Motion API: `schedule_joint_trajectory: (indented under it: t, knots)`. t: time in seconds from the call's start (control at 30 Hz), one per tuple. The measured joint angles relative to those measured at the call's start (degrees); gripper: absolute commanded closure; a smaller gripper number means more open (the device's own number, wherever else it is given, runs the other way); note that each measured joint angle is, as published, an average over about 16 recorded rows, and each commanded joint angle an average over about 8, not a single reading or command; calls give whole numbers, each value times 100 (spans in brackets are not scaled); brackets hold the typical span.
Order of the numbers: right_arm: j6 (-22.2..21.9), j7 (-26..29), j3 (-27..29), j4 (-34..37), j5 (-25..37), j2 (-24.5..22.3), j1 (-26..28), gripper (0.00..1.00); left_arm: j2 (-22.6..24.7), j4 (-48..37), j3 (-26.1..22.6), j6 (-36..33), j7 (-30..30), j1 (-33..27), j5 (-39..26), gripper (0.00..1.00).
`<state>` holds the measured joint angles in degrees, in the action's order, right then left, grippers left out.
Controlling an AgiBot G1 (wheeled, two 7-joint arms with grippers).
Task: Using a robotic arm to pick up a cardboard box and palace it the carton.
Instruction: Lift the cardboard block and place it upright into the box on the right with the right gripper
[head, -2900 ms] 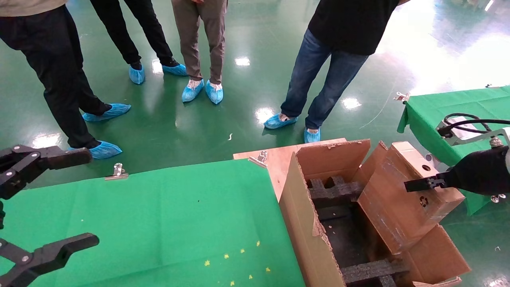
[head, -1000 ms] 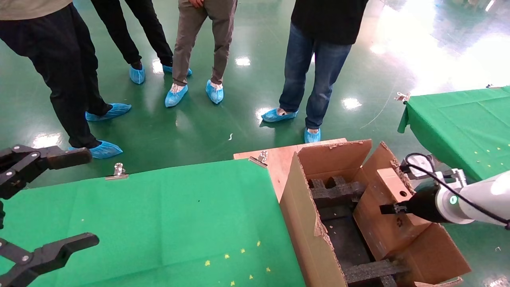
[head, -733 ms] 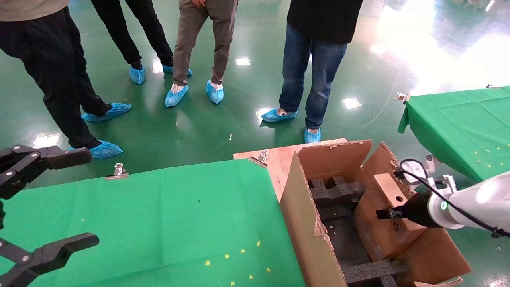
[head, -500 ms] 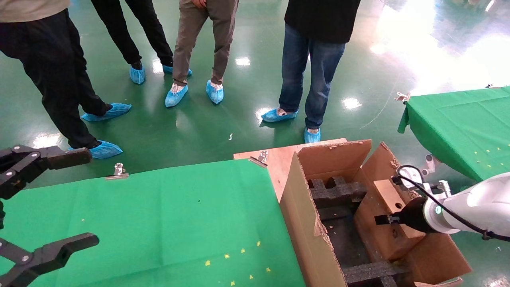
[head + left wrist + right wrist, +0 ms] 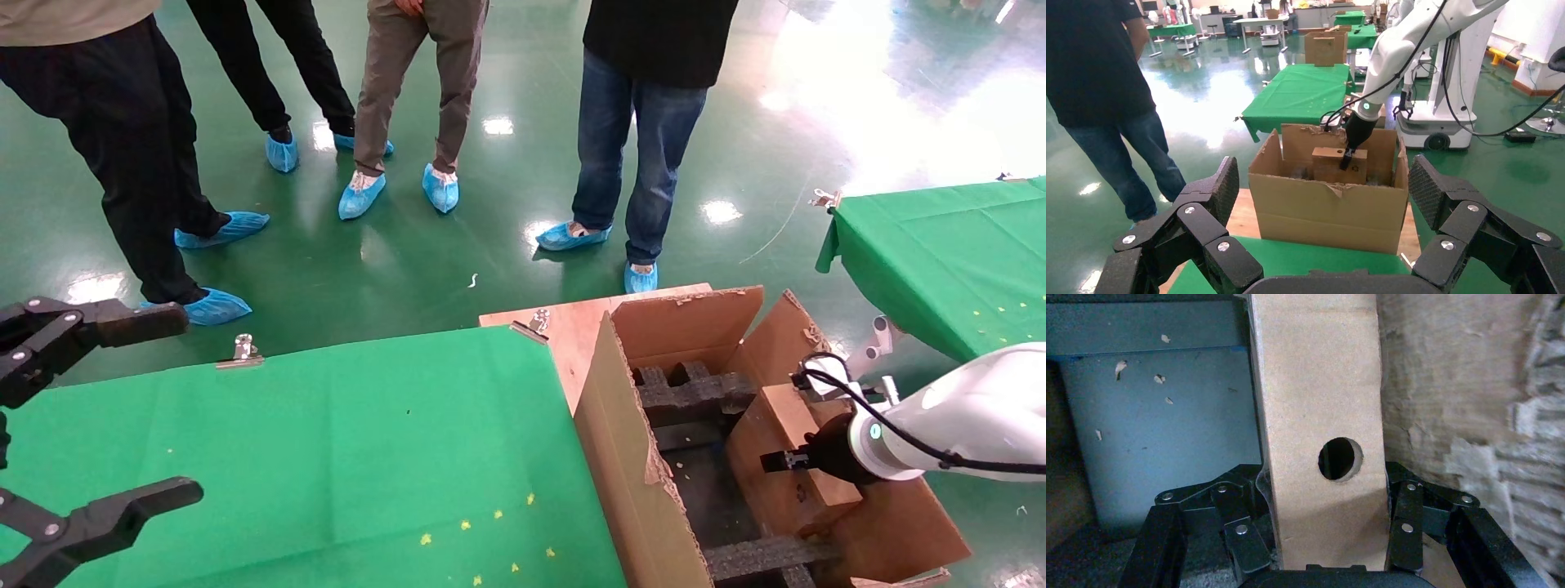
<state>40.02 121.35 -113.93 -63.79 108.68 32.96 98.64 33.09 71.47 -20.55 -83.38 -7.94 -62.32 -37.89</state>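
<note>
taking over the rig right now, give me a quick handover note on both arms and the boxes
Right tool: shut on the cardboard box, fingers clamping its two sides just below the round hole.
Left tool: open, parked over the green-covered table, holding nothing.
Cardboard box: partly down inside the carton, against its right wall, top end below the rim.
Done: box picked up and brought into the carton.
Left: lower it among the black foam inserts, release, withdraw the arm.

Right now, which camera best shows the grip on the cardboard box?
The right wrist view: the right gripper clamps the cardboard box on both sides, below its round hole. The head view shows only one side finger; the left wrist view shows it far away inside the carton.
</note>
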Motion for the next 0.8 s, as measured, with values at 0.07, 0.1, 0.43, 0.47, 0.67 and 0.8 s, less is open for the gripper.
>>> schedule_joint_trajectory:
  t: [0.07, 0.1, 0.43, 0.47, 0.67, 0.8]
  knots:
    - [2, -150, 5, 148, -145, 76, -43, 100, 0, 0, 0, 0, 0, 0, 0, 0]
    - [5, -226, 8, 219, -217, 111, -64, 100, 0, 0, 0, 0, 0, 0, 0, 0]
    - [89, -920, 61, 764, -855, 362, -231, 49, 0, -1, 0, 1, 0, 1, 1, 0]
    - [97, -964, 66, 797, -897, 375, -241, 36, 0, -1, 0, 1, 0, 1, 1, 0]
    - [129, -1105, 86, 901, -1036, 417, -272, 0, 0, -2, 0, 1, 0, 1, 2, 0]
    - [139, -1113, 91, 915, -1058, 421, -274, 0, -1, -2, 0, 2, 0, 1, 2, 0]
